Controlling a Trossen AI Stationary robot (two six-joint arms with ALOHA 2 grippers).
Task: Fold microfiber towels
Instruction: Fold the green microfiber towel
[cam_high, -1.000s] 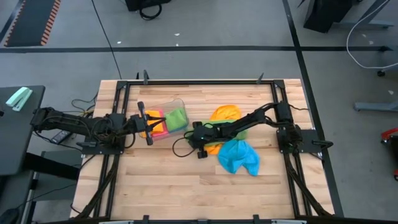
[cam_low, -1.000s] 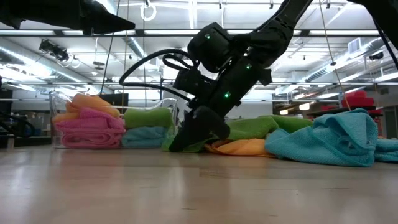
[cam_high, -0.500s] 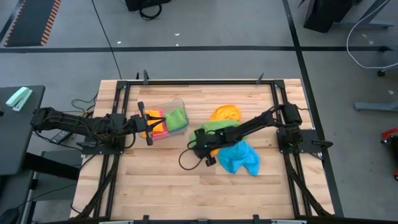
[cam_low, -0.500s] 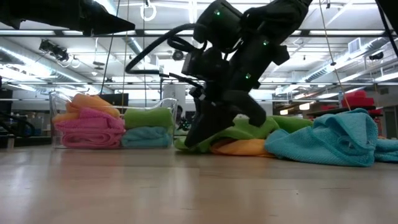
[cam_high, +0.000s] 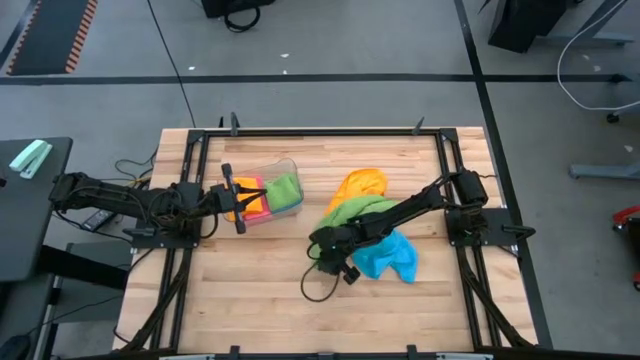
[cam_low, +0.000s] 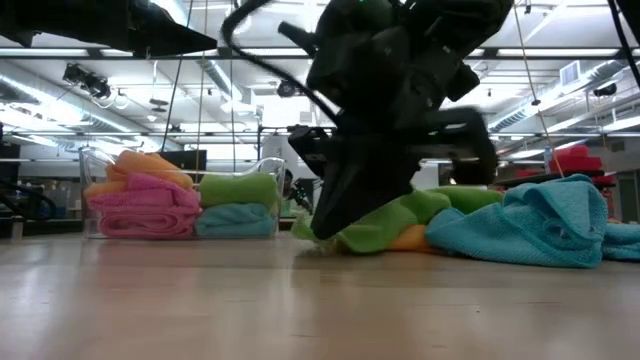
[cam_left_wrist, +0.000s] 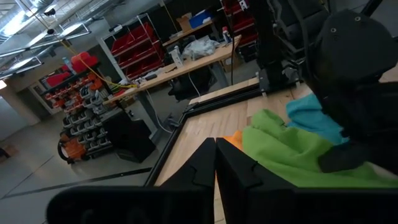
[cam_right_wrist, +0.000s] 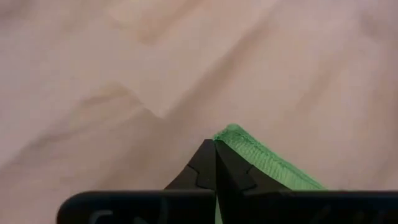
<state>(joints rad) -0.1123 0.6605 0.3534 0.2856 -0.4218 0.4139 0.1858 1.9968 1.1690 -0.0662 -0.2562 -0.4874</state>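
right gripper (cam_high: 322, 243) is dragging the green towel (cam_high: 352, 213) out of the loose pile, and over the last second it has pulled clear away from the tub (cam_high: 262, 169), out toward the open middle of the tabletop (cam_high: 250, 300). its fingers are clamped shut on a green corner, you can see the hem poking out right at the tips in the right wrist view (cam_right_wrist: 249, 149). the green cloth now trails back from the gripper and drapes over the orange towel (cam_high: 362, 183), with the blue towel (cam_high: 385, 254) bunched just beside it, on the side away from the tub. so that's one towel being separated for folding, but it's not yet laid flat, it looks still rumpled. left gripper (cam_high: 238, 198) waits at the tub, hovering over the stacked towels (cam_low: 185, 205) inside, fingers closed on nothing. by the look of it, three loose ones are left to fold.
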